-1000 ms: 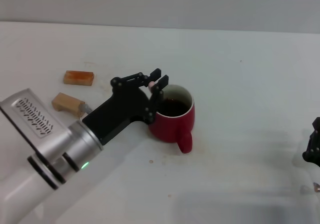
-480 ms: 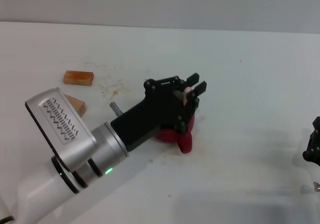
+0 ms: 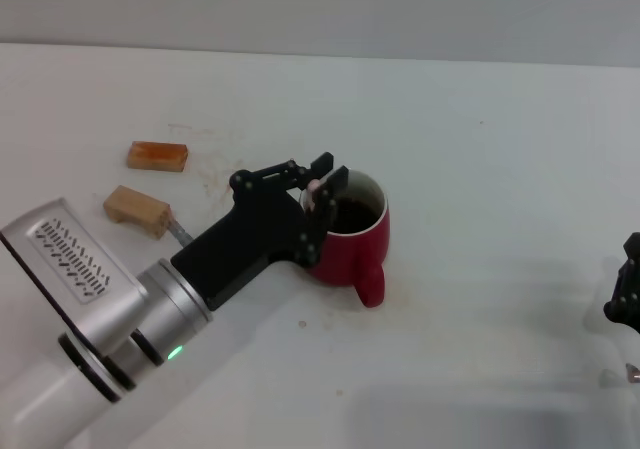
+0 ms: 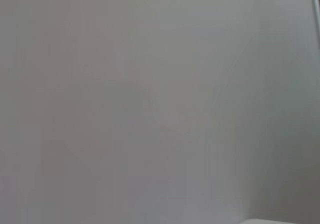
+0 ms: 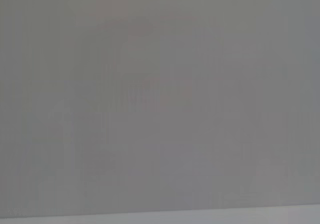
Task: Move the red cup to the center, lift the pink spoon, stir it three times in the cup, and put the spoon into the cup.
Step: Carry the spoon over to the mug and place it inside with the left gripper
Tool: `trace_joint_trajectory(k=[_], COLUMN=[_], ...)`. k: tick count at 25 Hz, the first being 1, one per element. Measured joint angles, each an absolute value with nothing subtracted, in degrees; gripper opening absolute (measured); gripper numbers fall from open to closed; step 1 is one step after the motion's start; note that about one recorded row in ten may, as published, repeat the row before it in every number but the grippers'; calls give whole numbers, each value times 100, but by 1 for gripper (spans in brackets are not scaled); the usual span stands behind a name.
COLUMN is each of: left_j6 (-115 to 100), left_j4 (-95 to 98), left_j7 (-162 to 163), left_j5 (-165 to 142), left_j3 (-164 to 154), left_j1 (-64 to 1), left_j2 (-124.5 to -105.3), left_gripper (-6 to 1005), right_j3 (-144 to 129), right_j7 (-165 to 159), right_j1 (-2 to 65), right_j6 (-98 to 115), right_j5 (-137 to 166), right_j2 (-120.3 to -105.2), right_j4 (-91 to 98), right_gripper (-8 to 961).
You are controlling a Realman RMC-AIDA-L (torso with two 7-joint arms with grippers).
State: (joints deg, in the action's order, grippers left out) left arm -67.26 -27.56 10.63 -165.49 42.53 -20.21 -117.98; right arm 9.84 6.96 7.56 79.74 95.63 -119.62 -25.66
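White table (image 3: 480, 299) (faintly stained), grey wall (image 3: 320, 4)

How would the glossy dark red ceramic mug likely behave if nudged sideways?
The glossy dark red ceramic mug probably slides rather than tips: it looks squat and wide-based. The dark liquid inside could slosh. Its loop handle may make it swivel.

The cup (image 3: 347, 239) stands on the table (image 3: 480, 169), its handle turned toward the robot. The left gripper (image 3: 327, 179) sits at the cup's left rim, closed on the spoon (image 3: 314, 184) above the cup's opening. Two blocks lie well left of the cup: one block (image 3: 157, 156) farther back, the other block (image 3: 135, 210) nearer. The right gripper (image 3: 624, 294) sits far right of the cup.
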Motion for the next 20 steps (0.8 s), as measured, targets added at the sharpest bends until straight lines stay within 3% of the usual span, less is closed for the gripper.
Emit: trace_joint_trajectory(k=[12, 20], left_j6=[-6600, -6621], left_j4=[-2839, -3022], left_j7=[1109, 1094], left_j5=[-16549, -16549], left_j3=[4134, 3841], left_j1=[-2578, -2357], left_j2=[-11859, -11833], left_gripper=[141, 150], right_j3=[984, 984], right_j7=[694, 694], right_j1=[756, 773], right_j6=[7971, 7971], right_j5=[9562, 9562], right_j2=[-11962, -11962], right_j4=[-2572, -2582], right_gripper=[1, 1])
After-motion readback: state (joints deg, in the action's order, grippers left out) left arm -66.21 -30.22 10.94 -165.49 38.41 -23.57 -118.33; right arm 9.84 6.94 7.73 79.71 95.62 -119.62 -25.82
